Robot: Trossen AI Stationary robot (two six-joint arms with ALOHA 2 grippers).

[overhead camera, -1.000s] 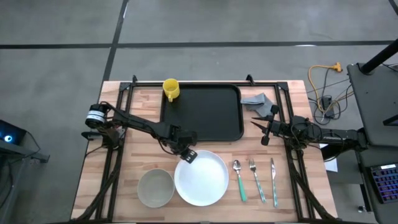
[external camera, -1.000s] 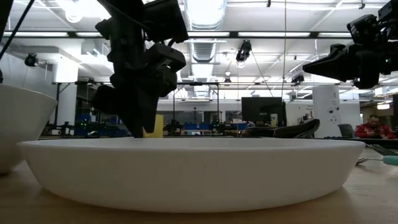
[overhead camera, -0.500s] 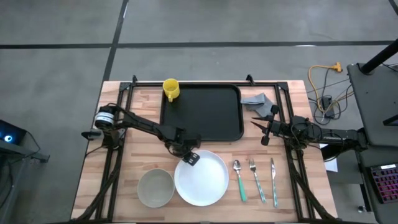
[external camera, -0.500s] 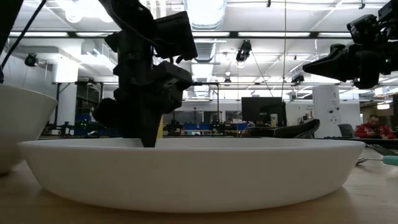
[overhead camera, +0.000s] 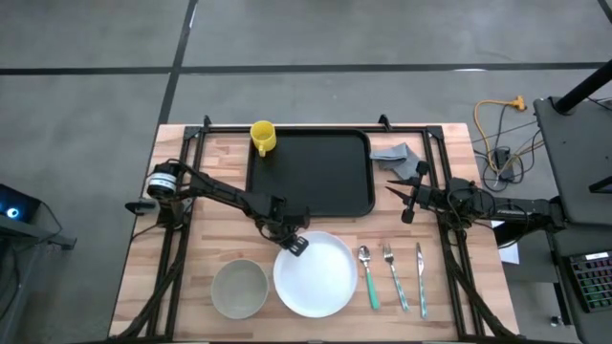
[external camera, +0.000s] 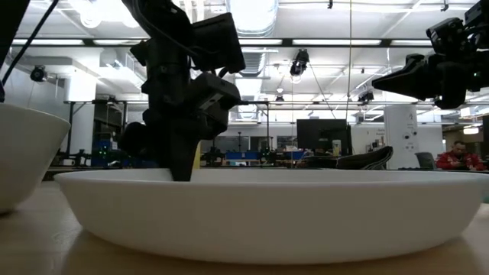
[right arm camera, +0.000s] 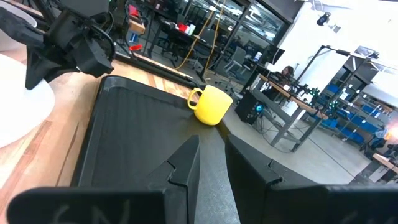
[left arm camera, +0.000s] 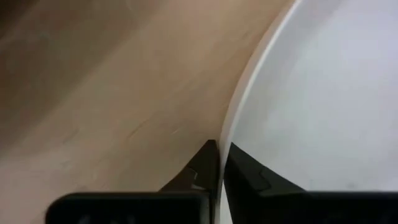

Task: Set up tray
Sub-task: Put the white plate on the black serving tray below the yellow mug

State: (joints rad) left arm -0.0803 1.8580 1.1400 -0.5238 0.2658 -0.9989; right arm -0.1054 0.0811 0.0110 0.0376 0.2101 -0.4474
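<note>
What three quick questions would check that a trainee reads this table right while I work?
1. True or false: the yellow mug stands on the tray.
2. What is the left tool shut on? A. the bowl. B. the white plate, at its rim. C. the grey cloth.
3. Which piece of cutlery lies nearest the plate?

Key: 1 true. 2 B. 3 the spoon with the green handle.
</note>
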